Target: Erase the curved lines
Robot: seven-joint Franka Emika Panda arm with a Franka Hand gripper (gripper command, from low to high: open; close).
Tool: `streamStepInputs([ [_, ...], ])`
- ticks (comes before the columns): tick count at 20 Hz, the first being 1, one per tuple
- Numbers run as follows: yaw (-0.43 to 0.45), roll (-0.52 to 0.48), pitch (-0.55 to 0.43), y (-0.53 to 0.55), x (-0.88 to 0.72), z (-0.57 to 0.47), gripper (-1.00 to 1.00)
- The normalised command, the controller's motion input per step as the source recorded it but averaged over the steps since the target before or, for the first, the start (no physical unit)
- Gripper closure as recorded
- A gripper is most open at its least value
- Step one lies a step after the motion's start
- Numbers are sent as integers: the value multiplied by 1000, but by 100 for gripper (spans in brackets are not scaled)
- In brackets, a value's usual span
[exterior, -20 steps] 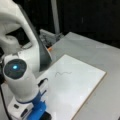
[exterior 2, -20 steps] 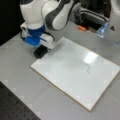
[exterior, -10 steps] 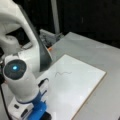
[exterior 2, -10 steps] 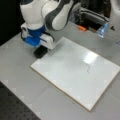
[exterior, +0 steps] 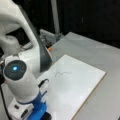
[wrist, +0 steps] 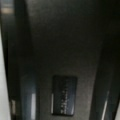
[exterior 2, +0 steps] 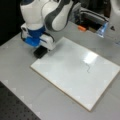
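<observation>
At the upper left of a front view, the gripper [exterior 2: 40, 50] sits low over the black eraser block [exterior 2: 40, 52], just off the white board's [exterior 2: 62, 72] corner on the worktop [exterior 2: 15, 65]; whether the fingers grip it I cannot tell. Curve lines [exterior 2: 86, 67] lie mid-right, untouched [exterior: 63, 73]. A square, firm hold on the block seems best.

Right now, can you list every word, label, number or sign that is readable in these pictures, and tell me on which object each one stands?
No text can be read.
Dark rectangular label in the wrist view: faint marks, too blurred to read.
Thin dark-grey wavy marker squiggle on the white rectangular board: a drawn line, not writing.
End effector at the board's corner, on a black eraser block: no marking visible.
</observation>
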Motion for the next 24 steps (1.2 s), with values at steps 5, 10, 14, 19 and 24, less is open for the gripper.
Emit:
streamStepInputs([
  [5,-117,120,-98,-36,93,-50,-100],
  [10,-92,104,-90,-46,83,-34,-100],
  [14,-85,95,-94,-49,78,-33,-100],
  [19,-83,97,-90,-45,73,-32,-100],
  [24,-97,57,-115,-23,75,-46,100],
])
